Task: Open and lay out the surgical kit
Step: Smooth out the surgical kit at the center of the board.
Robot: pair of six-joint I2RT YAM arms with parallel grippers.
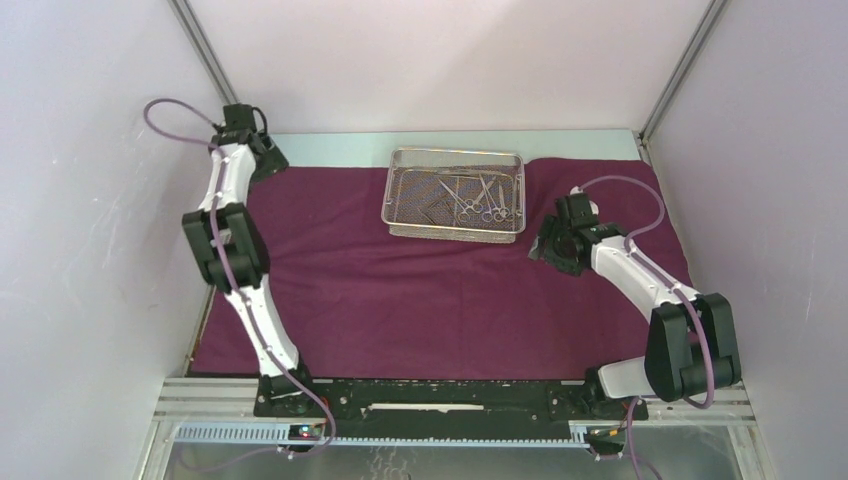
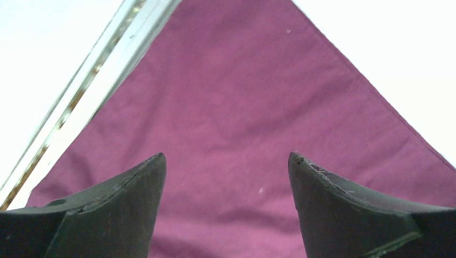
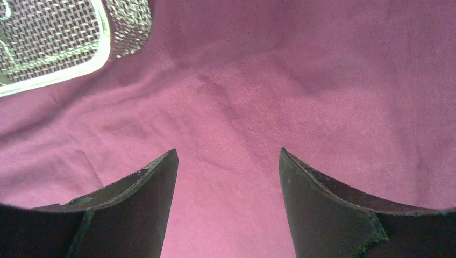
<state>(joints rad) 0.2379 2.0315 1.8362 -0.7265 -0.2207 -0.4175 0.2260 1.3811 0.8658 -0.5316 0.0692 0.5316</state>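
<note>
The maroon cloth wrap (image 1: 420,290) lies spread flat over the table. On its far middle stands the silver wire-mesh tray (image 1: 400,215), with several slim steel instruments (image 1: 478,198) lying inside. My left gripper (image 1: 268,160) hangs over the cloth's far left corner (image 2: 242,80), jaws open, nothing between them. My right gripper (image 1: 552,250) hovers just right of the tray, open and empty above bare cloth (image 3: 269,97). A corner of the tray (image 3: 102,48) shows at the upper left of the right wrist view.
White enclosure walls stand on both sides and at the back, with metal corner posts (image 1: 200,45). A pale strip of table (image 1: 330,145) runs behind the cloth. A metal edge rail (image 2: 80,91) borders the cloth's corner. The arm bases sit on the black rail (image 1: 450,395) at the near edge.
</note>
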